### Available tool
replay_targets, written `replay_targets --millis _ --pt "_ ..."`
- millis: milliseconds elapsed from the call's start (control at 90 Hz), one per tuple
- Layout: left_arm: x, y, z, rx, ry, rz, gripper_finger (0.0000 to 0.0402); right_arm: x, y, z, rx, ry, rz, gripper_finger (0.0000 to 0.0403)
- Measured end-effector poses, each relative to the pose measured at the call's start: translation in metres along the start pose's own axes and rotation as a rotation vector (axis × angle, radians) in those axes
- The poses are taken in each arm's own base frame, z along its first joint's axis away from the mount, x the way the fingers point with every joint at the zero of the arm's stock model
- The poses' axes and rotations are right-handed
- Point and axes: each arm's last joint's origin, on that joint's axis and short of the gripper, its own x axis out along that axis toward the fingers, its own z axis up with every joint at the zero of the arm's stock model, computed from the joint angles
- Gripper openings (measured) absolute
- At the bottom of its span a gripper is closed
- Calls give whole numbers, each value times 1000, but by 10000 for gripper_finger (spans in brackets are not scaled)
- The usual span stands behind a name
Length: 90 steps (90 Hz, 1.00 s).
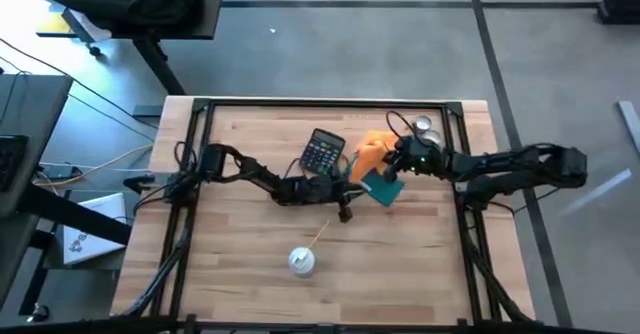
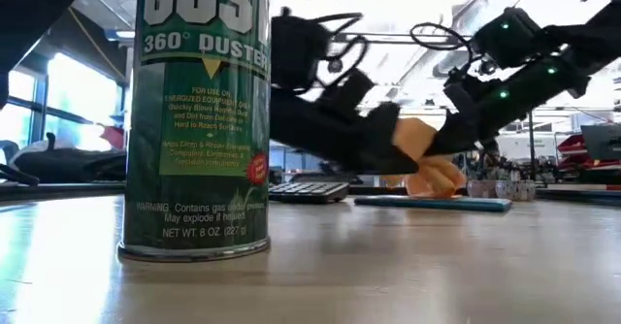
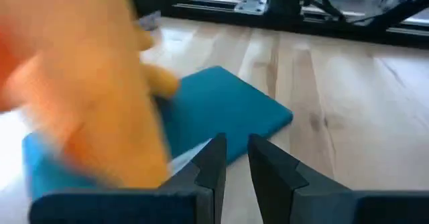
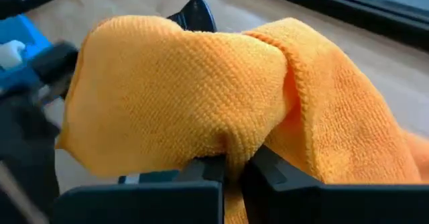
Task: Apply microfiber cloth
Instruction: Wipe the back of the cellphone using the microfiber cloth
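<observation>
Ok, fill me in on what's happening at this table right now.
The right gripper is shut on the soft bright orange microfiber cloth, holding it lifted above the flat teal-blue box on the wooden table. The left gripper sits nearly closed and empty by the same box. A black calculator lies alongside, and a green duster can stands apart.

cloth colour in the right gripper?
Bright orange cloth, pinched in the right gripper; clearest in the right wrist view.
</observation>
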Motion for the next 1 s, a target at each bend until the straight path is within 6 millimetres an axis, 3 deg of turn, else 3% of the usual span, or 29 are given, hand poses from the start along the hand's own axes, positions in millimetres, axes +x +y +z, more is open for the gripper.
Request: replay_targets --millis 211,522,656,844,1000 --pt "23 8 11 -9 -17 58 46 33 10 11 -51 83 39 0" --pt "26 30 -3 -21 148 97 46 93 19 8 -73 264 186 0" --pt "24 31 -6 -10 161 97 46 96 9 8 -51 271 135 0" --pt "20 33 -13 -16 156 98 46 89 -9 9 -17 224 -100 0" --pt "18 34 -16 -29 152 88 46 90 -2 9 -5 208 -15 0"
